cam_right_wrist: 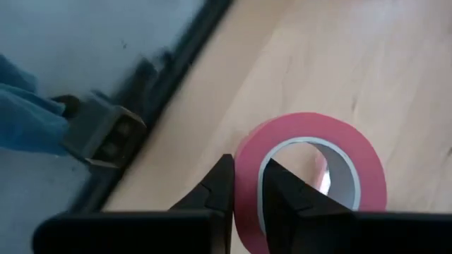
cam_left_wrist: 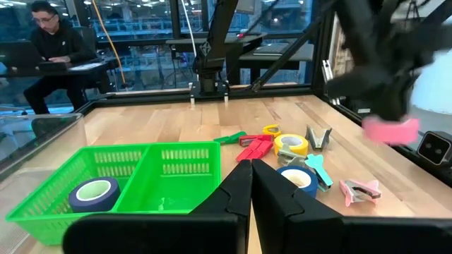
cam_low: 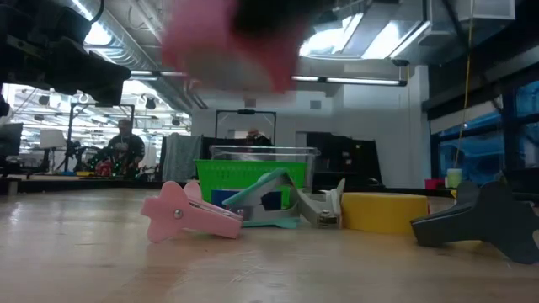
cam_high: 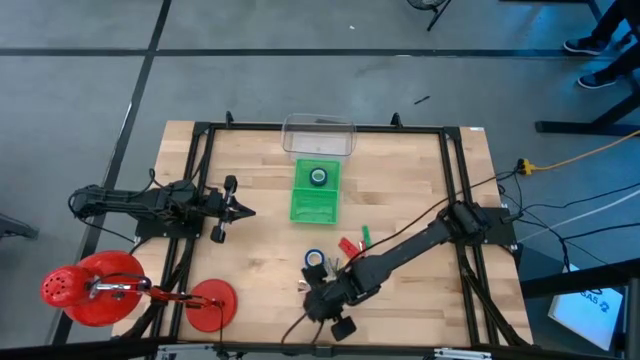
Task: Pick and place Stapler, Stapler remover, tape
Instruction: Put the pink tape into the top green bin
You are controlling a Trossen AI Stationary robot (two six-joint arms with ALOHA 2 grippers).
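Observation:
My right gripper (cam_right_wrist: 247,185) hangs over the table's near middle (cam_high: 322,300), shut on a pink roll of tape (cam_right_wrist: 311,169). The roll also shows off the table in the left wrist view (cam_left_wrist: 392,130) and as a pink blur in the low view (cam_low: 227,42). On the wood lie a yellow tape (cam_left_wrist: 291,144), a blue tape (cam_left_wrist: 300,180), a teal stapler (cam_left_wrist: 319,169), a red stapler and a pink stapler remover. Another blue-rimmed tape (cam_left_wrist: 95,194) lies in the green basket (cam_left_wrist: 176,173). My left gripper (cam_left_wrist: 251,190) waits at the left (cam_high: 240,208), shut. My right gripper pinches the pink roll's wall (cam_right_wrist: 248,169), one finger (cam_right_wrist: 282,194) inside the hollow centre and the other (cam_right_wrist: 217,190) outside. The fingers slant down from the table's right side. The roll hangs clear of the table, its hollow open to the wrist camera.
A clear box (cam_high: 318,135) stands behind the green basket (cam_high: 315,195) at the far middle. A small grey claw piece (cam_left_wrist: 319,135) lies by the yellow tape. A dark claw-shaped piece (cam_low: 480,220) lies near the low camera. A person (cam_left_wrist: 53,49) sits beyond the table.

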